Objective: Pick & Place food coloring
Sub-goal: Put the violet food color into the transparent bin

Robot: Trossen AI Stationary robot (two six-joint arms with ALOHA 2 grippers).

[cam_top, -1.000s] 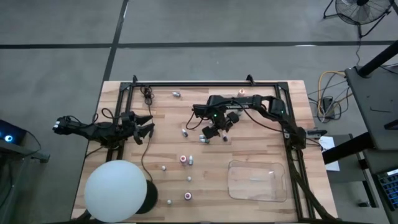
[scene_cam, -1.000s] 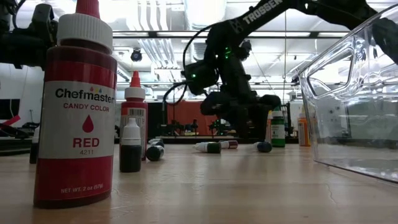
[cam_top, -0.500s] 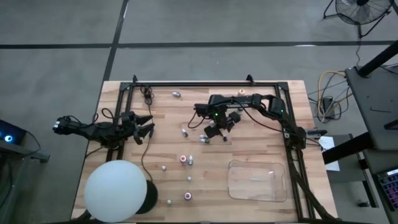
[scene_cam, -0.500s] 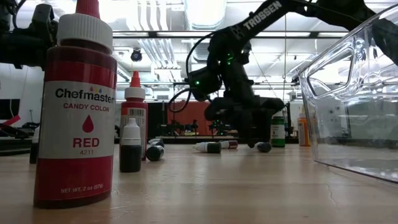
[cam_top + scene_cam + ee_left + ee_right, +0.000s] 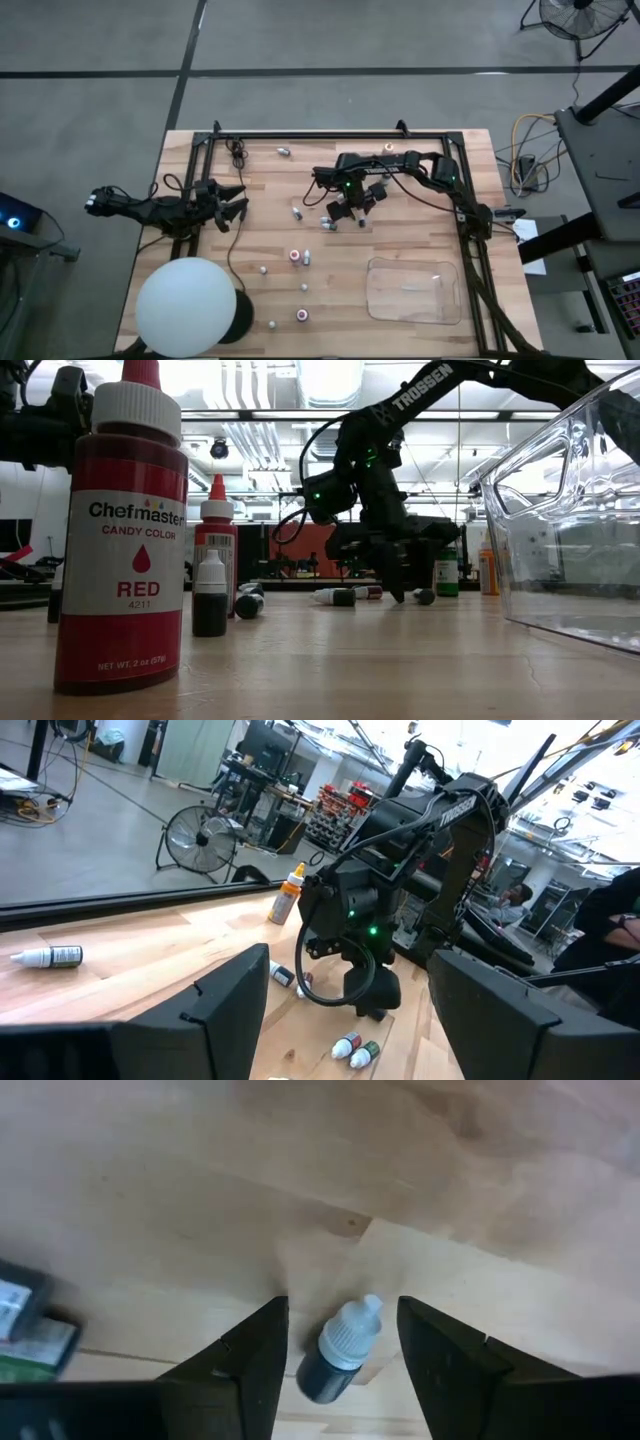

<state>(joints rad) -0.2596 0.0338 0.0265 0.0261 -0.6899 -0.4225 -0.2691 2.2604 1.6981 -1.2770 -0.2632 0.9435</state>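
wooden tabletop (image 5: 400, 240) at centre: right gripper (image 5: 335, 1355) spread open, straddling a lying white-capped food coloring bottle (image 5: 340, 1352); risk: round bottle rolls or squirts out if fingers close off-centre; left gripper (image 5: 232, 201) waits open at left edge.

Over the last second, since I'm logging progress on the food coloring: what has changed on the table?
The right gripper has come down toward the table in the low view, and its open fingers now straddle a small white-capped dark bottle without closing on it. Nothing was taken or released. The left gripper, the other bottles and the clear tray stayed put.
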